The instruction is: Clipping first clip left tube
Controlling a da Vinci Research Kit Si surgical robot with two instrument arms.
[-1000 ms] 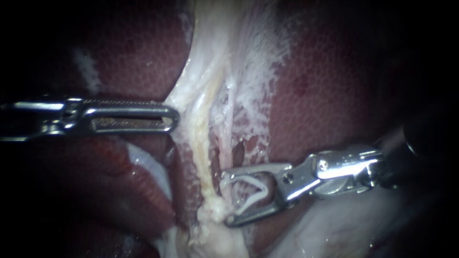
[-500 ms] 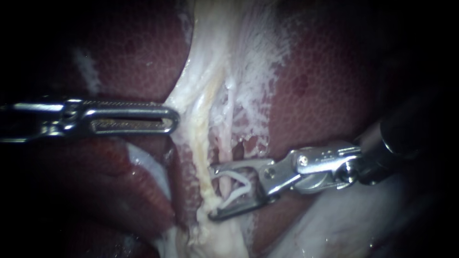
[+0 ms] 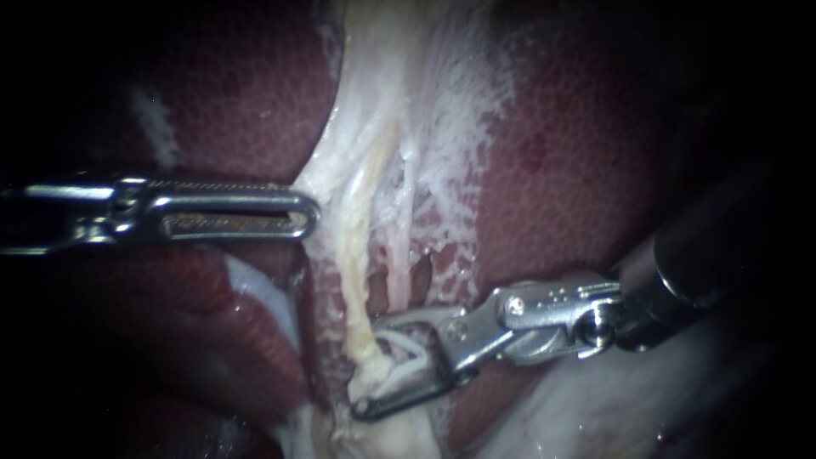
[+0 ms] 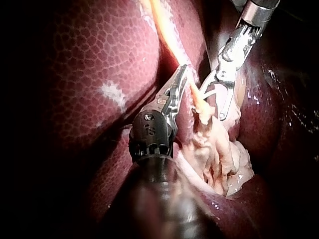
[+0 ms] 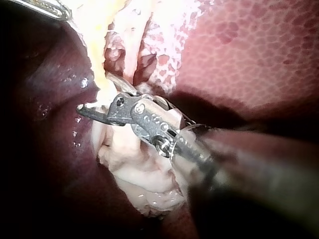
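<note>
bench trial, seen through the endoscope: my right instrument reaches in with its hand set about the left tube. the two jaws stand wide, yet both bear on the white clip loaded between them, so the hand is clamped on the clip and nothing else. the tube, a pale yellow cord, runs crosswise to the hand, its long axis near square to my shaft. it passes through the mouth close to the jaw tips, ahead of the clip's open legs. i judge it not yet seated deep in the clip. the thinner right tube lies just beside it, toward the hinge, and slips out of sight behind the upper jaw. my left instrument lies well apart, on the far side of the tube, its tip against the pale tissue over the liver. whether it grips there i cannot tell. the right instrument is plainly the nearer.
</note>
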